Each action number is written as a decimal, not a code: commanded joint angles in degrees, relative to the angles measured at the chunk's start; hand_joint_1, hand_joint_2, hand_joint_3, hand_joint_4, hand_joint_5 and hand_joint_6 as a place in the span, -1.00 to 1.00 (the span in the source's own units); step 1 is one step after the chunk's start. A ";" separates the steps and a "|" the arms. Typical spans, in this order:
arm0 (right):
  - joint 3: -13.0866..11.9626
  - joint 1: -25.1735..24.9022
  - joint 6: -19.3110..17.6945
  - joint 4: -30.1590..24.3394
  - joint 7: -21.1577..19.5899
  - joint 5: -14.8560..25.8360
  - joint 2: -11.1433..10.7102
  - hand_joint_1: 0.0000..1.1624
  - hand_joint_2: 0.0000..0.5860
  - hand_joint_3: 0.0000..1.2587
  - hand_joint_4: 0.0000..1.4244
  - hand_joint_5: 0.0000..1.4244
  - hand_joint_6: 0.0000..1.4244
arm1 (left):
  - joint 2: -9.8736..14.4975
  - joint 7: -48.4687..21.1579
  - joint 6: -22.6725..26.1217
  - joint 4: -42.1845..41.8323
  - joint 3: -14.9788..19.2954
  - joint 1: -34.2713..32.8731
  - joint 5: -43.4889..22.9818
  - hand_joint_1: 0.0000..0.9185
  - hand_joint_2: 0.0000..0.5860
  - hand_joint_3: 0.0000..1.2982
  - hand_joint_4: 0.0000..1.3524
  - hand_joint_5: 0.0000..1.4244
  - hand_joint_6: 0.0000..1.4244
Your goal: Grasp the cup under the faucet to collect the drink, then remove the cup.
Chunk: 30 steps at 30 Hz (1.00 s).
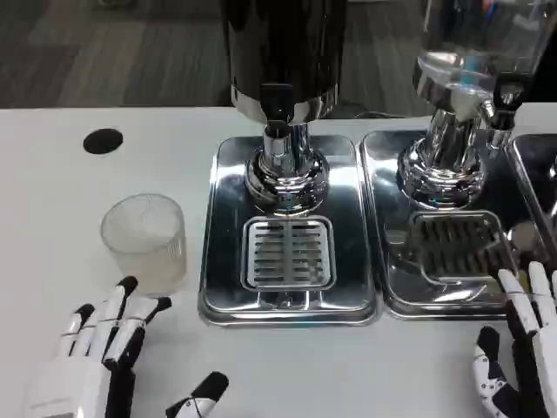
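cup [144, 238]: looks empty to me, standing left of the drip tray [288, 252]
left hand [100, 353]: fingers spread, just below cup
right hand [520, 348]: fingers apart, holding nothing

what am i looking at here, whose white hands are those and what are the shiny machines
This is one picture from a camera on a humanoid robot's head or chest, looking down at a white table. The robot's left hand lies at the lower left, fingers spread, holding nothing. Its right hand is at the lower right edge, also empty. A clear plastic cup stands on the table just beyond the left hand, untouched. The shiny machines are drink dispensers: the middle one has a faucet over a drip tray, and a second dispenser stands to its right.
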 commanded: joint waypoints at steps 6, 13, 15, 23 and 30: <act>0.10 0.05 -0.72 1.70 -1.44 0.62 0.22 -0.25 0.96 -0.77 -1.00 -1.00 -1.00 | 0.47 -1.03 0.89 -0.50 -0.11 0.04 0.73 -1.00 -0.55 -0.56 -1.00 -0.78 -0.84; 0.23 -0.26 -0.33 1.82 -1.10 0.41 0.24 -0.24 0.94 -0.77 -1.00 -1.00 -1.00 | 0.37 -0.63 0.46 0.29 -0.18 -0.44 0.38 -1.00 -0.55 -0.55 -1.00 -0.78 -0.84; 0.58 -0.60 0.44 1.39 -0.40 -0.19 0.37 -0.23 0.94 -0.77 -1.00 -1.00 -1.00 | 0.47 -0.39 0.09 0.61 -0.05 -0.64 0.07 -1.00 -0.55 -0.55 -1.00 -0.78 -0.84; 0.88 0.51 3.31 -1.55 0.97 -1.91 0.21 -0.23 0.94 -0.77 -1.00 -1.00 -1.00 | 0.86 0.32 -2.08 0.71 0.23 -1.10 -0.41 -1.00 -0.57 -0.55 -1.00 -0.78 -0.84; 0.26 1.72 3.35 -1.99 0.52 -1.06 0.21 -0.22 0.94 -0.77 -1.00 -1.00 -1.00 | 1.15 -0.26 -2.98 -0.72 1.38 -0.85 -1.05 -1.00 -0.60 -0.55 -1.00 -0.78 -0.84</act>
